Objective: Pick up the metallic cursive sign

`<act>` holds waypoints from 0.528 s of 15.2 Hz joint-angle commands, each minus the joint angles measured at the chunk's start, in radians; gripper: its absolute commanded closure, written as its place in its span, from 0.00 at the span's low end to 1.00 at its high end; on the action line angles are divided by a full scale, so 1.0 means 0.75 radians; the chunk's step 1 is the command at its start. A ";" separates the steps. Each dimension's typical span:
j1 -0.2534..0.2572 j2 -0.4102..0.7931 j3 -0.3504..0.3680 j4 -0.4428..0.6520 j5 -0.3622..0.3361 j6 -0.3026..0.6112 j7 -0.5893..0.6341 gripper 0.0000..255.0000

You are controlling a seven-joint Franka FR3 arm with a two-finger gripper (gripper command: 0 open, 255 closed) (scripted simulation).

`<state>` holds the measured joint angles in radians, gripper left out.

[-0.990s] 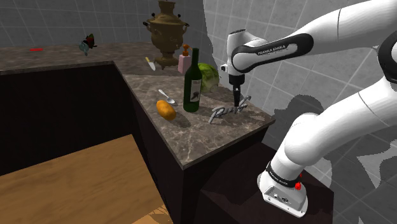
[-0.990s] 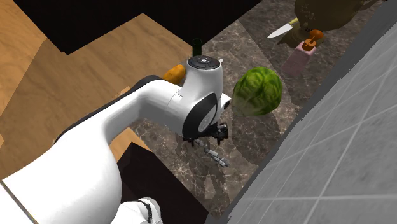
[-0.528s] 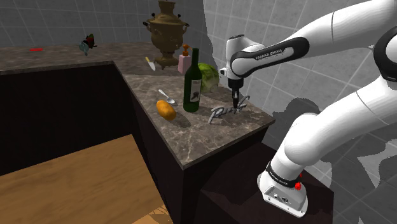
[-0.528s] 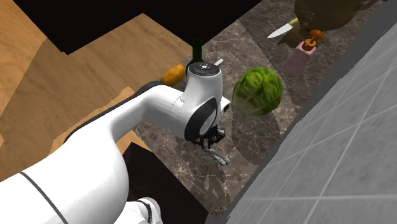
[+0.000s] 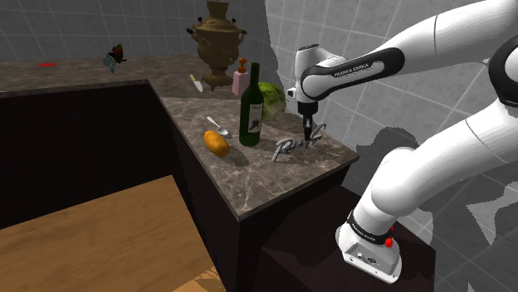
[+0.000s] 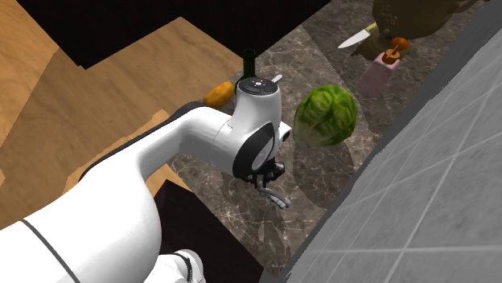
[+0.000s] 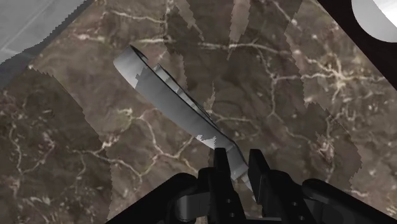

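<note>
- Jaws of your gripper (image 7: 238, 156) stand nearly together, clasping one end of the silvery cursive sign (image 7: 170, 94) between the fingertips.
- Your sign rests on its edge on the dark marble counter (image 5: 249, 178), close to the end corner by the tiled wall (image 5: 365, 116).
- Your gripper points straight down at it.
- Farther along the counter you have a green bottle (image 5: 251, 108) and a cabbage (image 5: 270, 95) near the sign, and an orange lump (image 5: 217, 143) by the front edge.

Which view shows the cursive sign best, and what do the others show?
The shoulder view: the sign stands side-on, its script outline plain. The wrist view shows it edge-on as a grey strip, one end clasped in the tool. The second exterior view shows a small piece beneath the arm.
</note>
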<state>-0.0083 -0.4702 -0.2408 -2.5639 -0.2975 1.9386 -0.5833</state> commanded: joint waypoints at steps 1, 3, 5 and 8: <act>0.001 -0.011 0.004 0.019 0.003 -0.030 -0.004 1.00; 0.002 -0.025 0.009 0.044 0.008 -0.069 -0.010 1.00; 0.003 -0.038 0.014 0.071 0.012 -0.108 -0.015 1.00; 0.005 -0.054 0.021 0.113 0.018 -0.166 -0.023 1.00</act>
<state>-0.0057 -0.5046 -0.2285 -2.4891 -0.2860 1.8306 -0.5999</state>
